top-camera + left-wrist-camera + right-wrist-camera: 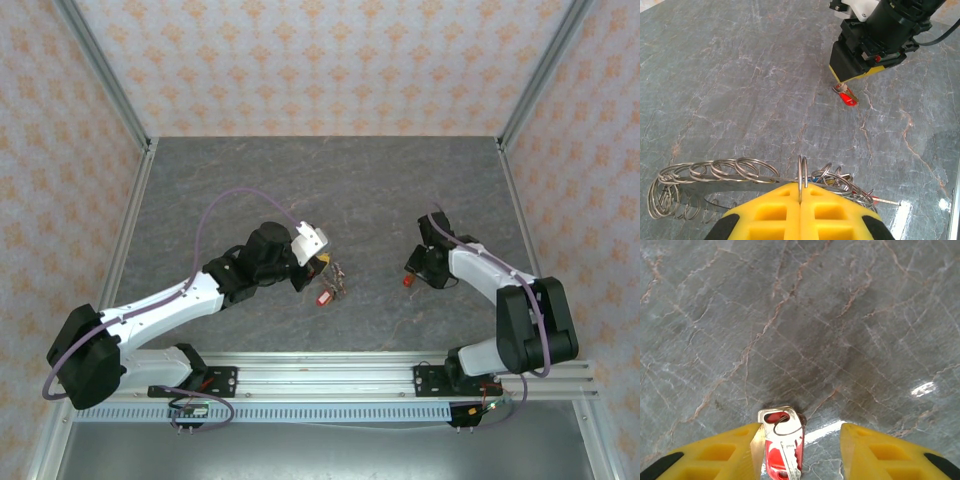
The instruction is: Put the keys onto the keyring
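Keyring (715, 172) is held up off the surface (740, 75) by the left arm, near the middle. It is a ring made of many small loops of thin silver wire, so its edge looks scalloped. The left fingers (775, 212), of yellow ribbed plastic, are pressed fully together on one upright wire loop of it. Just beside that loop hangs a small heap of rings and keys (840, 182) with a bit of blue among them; the details are too small to tell.

Well apart, on the right, the red-tagged key (784, 445) lies flat on the surface between the right fingers (715, 455). These stand half wide and the key is against one finger only, so I judge it is not clamped. The tag is glossy red plastic, oblong; the metal part is thin and bright, with a fine wire ring through the head.

The step in hand seems to be the pick of this loose key. The next move calls for closing on the thin tag without pushing it over the smooth, marble-patterned grey stone, then carrying it to the held keyring.
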### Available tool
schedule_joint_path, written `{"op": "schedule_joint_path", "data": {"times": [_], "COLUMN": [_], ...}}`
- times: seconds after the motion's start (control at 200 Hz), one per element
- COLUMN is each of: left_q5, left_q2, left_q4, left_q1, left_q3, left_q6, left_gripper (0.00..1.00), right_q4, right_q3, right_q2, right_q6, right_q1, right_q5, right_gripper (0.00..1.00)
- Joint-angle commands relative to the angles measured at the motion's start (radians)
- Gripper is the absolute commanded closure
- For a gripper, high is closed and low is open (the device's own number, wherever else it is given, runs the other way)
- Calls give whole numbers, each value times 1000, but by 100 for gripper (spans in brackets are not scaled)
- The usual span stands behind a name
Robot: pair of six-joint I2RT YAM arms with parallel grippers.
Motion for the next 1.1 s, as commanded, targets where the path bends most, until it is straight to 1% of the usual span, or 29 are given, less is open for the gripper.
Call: {"op": "schedule_joint_path", "data": {"times": [0.0, 0.125, 0.365, 0.455, 0.525, 0.591, 0.651, 0.756, 0.811, 1.096], "left_q5": [-6, -4, -7, -7, -4, -5, -5, -3, -2, 0], "left_q2": [-14, -16, -17, -16, -14, -13, -10, -5, -5, -3], "left_q4": [50, 51, 49, 49, 50, 50, 49, 50, 49, 49], "left_q1": [-6, -6, -6, -6, -6, -6, -6, -5, -6, -6], "left_q3": [38, 40, 38, 37, 39, 40, 43, 48, 48, 47], "left_q6": [-10, -10, -14, -15, -15, -15, -16, -15, -16, -23], "left_gripper": [100, 100, 100, 100, 100, 100, 100, 100, 100, 100], "right_q4": [87, 84, 49, 32, 21, 9, 4, -8, -11, -34], "right_q3": [-7, 23, 50, 54, 61, 67, 70, 78, 83, 104], "right_q2": [18, 60, 90, 92, 93, 95, 95, 99, 104, 120], "right_q6": [107, 117, 107, 92, 75, 63, 44, 26, 11, -42], "right_q1": [-7, -7, -7, -7, -7, -7, -7, -7, -7, -5], "right_q5": [-10, -36, -13, 0, 3, 11, 11, 8, -2, -7], "right_gripper": [56, 56, 64, 66, 72, 72, 79, 79, 85, 85]}}
